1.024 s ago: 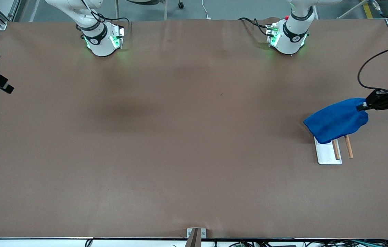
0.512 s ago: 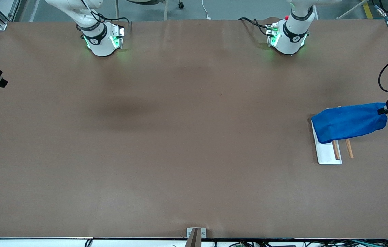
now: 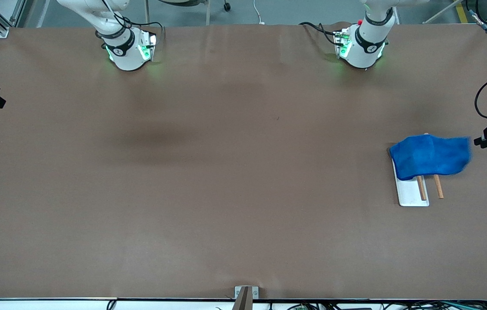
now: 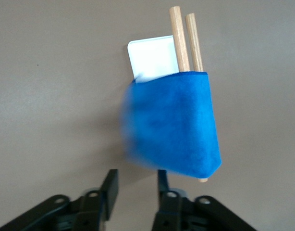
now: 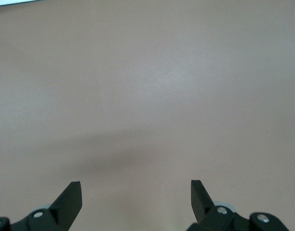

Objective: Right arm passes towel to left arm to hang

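Note:
The bright blue towel [image 3: 431,156] hangs draped over the two wooden rods [image 3: 438,187] of a rack with a white base plate [image 3: 411,196], toward the left arm's end of the table. My left gripper [image 3: 478,141] is open and empty, just off the towel's edge, toward the table's end. In the left wrist view the towel [image 4: 174,122] covers the rods [image 4: 178,38] and part of the plate [image 4: 152,57], a little apart from my open left gripper [image 4: 136,180]. My right gripper [image 3: 0,103] waits open and empty at the right arm's end of the table, and the right wrist view shows it [image 5: 136,190] over bare table.
The brown table [image 3: 226,172] carries nothing else. The two arm bases [image 3: 127,49] stand along the table's edge farthest from the front camera. A black cable [image 3: 482,101] loops above the left gripper.
My left gripper has opened and let go of the towel's edge, drawing back toward the table's end. The towel's freed edge is still falling. The right gripper has drawn outward a little.

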Tool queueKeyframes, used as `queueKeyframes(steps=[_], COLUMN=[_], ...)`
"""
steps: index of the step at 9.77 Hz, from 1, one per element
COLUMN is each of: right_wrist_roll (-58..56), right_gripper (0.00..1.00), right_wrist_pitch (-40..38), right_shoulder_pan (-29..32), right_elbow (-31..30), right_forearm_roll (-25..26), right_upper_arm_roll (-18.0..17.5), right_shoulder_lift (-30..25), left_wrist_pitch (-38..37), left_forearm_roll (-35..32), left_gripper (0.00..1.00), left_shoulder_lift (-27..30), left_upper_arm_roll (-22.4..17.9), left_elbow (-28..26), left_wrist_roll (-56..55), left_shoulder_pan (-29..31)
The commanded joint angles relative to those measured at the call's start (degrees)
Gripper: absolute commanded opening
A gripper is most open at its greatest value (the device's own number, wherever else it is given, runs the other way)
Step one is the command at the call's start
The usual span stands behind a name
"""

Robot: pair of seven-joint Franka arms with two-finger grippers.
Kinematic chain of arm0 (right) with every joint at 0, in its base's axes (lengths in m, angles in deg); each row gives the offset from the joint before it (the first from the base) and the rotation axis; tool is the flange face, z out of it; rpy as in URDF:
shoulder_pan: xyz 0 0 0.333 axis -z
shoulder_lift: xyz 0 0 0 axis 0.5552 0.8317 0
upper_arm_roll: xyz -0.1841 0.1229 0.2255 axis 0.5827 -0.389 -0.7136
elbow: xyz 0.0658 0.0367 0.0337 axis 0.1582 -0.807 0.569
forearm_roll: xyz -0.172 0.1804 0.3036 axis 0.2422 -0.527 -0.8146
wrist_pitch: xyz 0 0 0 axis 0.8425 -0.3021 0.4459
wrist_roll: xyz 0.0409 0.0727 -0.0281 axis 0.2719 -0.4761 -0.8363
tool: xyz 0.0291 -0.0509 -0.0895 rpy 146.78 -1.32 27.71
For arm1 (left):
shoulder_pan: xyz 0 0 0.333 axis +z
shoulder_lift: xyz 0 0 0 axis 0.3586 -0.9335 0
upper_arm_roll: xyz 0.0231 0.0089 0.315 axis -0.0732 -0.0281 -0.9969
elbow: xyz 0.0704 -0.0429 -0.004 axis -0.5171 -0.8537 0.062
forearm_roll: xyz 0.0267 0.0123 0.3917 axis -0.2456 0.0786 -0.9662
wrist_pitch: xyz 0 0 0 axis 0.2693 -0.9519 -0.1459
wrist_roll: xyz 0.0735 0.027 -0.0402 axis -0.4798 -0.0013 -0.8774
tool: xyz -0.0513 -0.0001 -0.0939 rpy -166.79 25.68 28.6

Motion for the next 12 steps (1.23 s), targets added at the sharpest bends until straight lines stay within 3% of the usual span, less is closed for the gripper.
queueKeyframes(steps=[1, 2, 3, 7, 9, 10, 12], right_wrist_roll=[-0.14, -0.14, -0.14, -0.06, -0.06, -0.06, -0.06], right_gripper=[1.0, 1.0, 1.0, 1.0, 1.0, 1.0, 1.0], right_wrist_pitch=[-0.2, -0.2, -0.37, -1.08, -1.25, -1.17, -1.17], right_shoulder_pan=[1.54, 2.25, 2.17, 2.17, 2.17, 2.17, 1.99], right_elbow=[-0.79, -0.8, -0.8, -1.06, -1.06, -1.06, -1.06], right_forearm_roll=[0.28, 0.01, 0.01, -0.08, -0.08, -0.08, -0.08], right_upper_arm_roll=[-0.4, -0.4, -0.4, -0.4, -0.31, -0.4, -0.4], right_shoulder_lift=[-0.07, 0.02, -0.07, -0.07, -0.07, -0.07, -0.07], left_wrist_pitch=[0.88, 1.66, 2.89, 3.35, -0.51, -1.66, -9.26], left_forearm_roll=[-1.68, -2.9, -7.7, -25.45, -28.04, -28.05, -27.52], left_gripper=[1.0, 1.0, 1.0, 1.0, 1.0, 1.0, 1.0], left_shoulder_lift=[0.14, 1.98, 4.96, 16.39, 20.7, 22.12, 21.35], left_upper_arm_roll=[0.29, 1.6, 5.35, 25.98, 35.49, 37.62, 39.66], left_elbow=[0.49, 0.49, 0.4, -1.88, -1.18, -0.92, 7.9], left_wrist_roll=[-3.25, -6.58, -13.13, -45.2, -61.64, -63.11, -63.39], left_shoulder_pan=[-0.65, -1.69, -1.96, -1.79, -1.88, -1.97, -2.14])
